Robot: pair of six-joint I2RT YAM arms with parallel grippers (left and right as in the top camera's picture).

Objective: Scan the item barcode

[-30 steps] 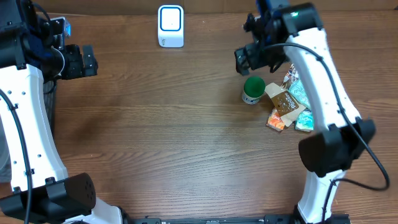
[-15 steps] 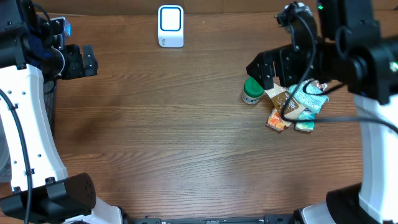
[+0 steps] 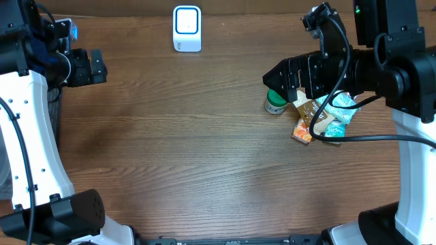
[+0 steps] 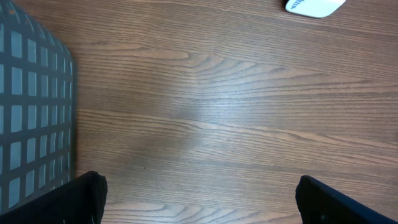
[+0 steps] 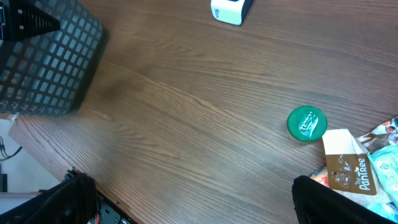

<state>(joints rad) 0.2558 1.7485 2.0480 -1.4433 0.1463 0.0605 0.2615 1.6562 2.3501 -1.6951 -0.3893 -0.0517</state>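
Presently 1 scanner (image 3: 187,28), 1 green-lid tub (image 5: 306,123), 1 mesh basket (image 5: 43,68).

Wooden table (image 3: 204,150): white scanner (image 3: 187,28) at the far edge, green-lidded tub (image 5: 306,123) just beside heaped snack packets (image 3: 304,129).

One white boxy plastic scanner (image 3: 187,28) sits well apart from both pincers. One green-lidded round tub (image 3: 275,104) is beneath the right pincer (image 3: 282,80), with at least three overlapping flat packets (image 3: 320,119) beside it. One dark mesh basket (image 5: 43,62) stands beside the left pincer (image 3: 89,67).
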